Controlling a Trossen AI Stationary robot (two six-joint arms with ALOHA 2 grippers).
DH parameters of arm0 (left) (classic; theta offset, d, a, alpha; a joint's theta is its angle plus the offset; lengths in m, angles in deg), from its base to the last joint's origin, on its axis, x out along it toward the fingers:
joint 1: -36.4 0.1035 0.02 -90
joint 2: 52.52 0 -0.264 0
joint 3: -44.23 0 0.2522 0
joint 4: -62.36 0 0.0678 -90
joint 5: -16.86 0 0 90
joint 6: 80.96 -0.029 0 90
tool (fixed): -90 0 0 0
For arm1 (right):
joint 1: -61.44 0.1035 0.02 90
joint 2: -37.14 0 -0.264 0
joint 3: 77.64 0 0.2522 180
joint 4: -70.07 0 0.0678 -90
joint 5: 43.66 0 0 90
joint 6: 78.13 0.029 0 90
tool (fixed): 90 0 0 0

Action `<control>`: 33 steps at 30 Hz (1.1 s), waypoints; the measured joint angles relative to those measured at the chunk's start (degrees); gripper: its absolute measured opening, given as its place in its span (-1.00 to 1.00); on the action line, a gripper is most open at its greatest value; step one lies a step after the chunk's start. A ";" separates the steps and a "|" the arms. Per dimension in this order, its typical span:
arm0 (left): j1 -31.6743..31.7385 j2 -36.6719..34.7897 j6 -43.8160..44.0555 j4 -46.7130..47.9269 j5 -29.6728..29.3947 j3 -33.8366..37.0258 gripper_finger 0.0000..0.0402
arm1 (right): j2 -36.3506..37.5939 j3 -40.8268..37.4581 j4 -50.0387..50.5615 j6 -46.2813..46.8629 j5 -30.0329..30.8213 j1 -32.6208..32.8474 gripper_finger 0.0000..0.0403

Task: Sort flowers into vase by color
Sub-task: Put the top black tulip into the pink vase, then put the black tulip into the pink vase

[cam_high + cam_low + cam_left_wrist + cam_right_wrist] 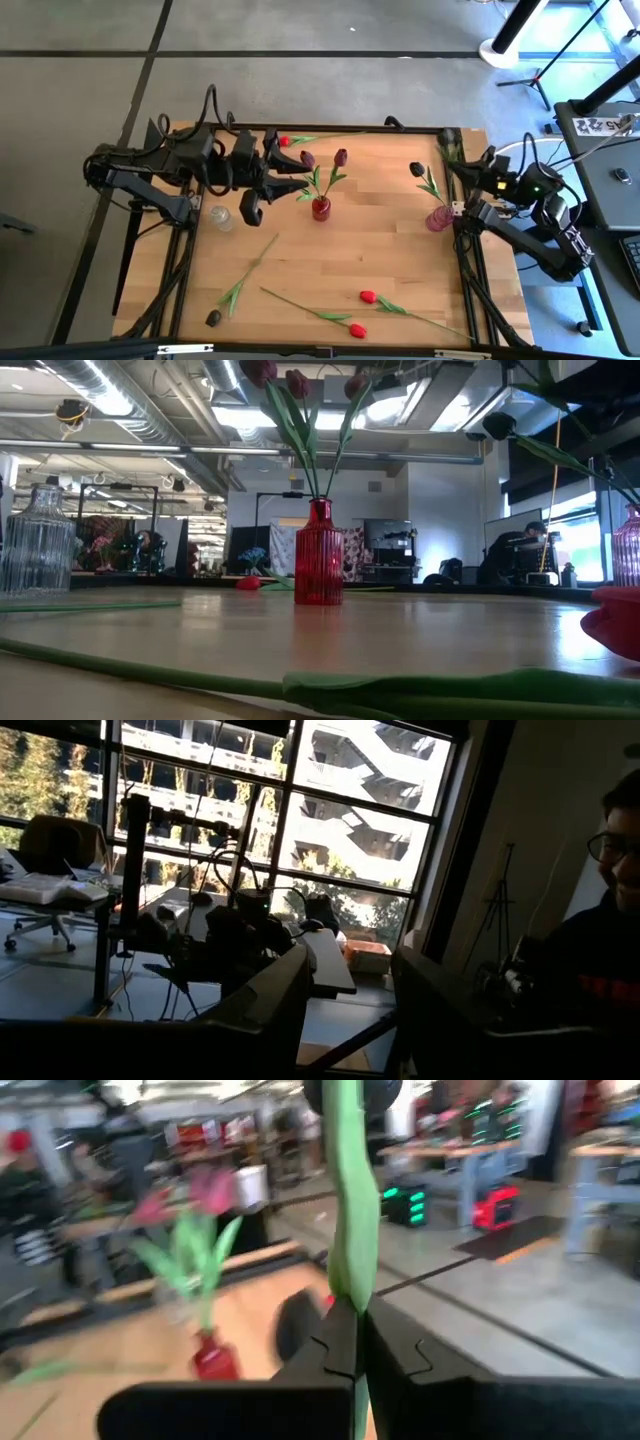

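The right pincer (pixel 352 1342) is clenched on the green stem of a dark-headed flower (pixel 417 169) standing in the pink vase (pixel 437 219) just beside it. The fair move is to let go only once the stem sits deep and steady. The red vase (pixel 320 208), well away, holds what look like maroon flowers (pixel 340 157). The left pincer (pixel 290 172) hangs released near that vase. A clear vase (pixel 221 217) seems empty. Red flowers (pixel 366 297) lie on the counter (pixel 380 250).

The high view looks straight down on the tabletop (pixel 380 250); the low view skims it, sharing the red vase (pixel 320 208), probably also in the blurred right wrist view.
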State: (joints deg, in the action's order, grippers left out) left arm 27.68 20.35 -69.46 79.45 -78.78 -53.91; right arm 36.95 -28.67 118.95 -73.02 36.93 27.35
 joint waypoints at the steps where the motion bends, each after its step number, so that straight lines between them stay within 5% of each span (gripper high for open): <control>1: 0.02 -0.02 -0.02 0.00 -0.02 0.00 -0.28 | 0.00 0.22 0.88 -0.39 -1.19 0.64 -0.96; 12: 0.50 -0.01 -0.59 0.02 -0.10 0.00 -0.28 | -0.04 9.04 18.34 0.46 0.66 3.37 -0.61; 21: 0.47 0.32 -1.13 -0.07 -0.06 0.00 -0.28 | -0.86 16.92 34.84 6.43 -3.74 3.35 -0.27; 33: 0.40 5.54 2.42 -4.09 -3.69 -0.02 -0.28 | -5.75 31.60 35.47 6.48 -0.16 3.35 -0.03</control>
State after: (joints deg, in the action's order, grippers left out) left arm 28.08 25.90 -67.04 75.37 -82.46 -53.93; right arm 31.20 2.93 154.42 -66.53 36.77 30.70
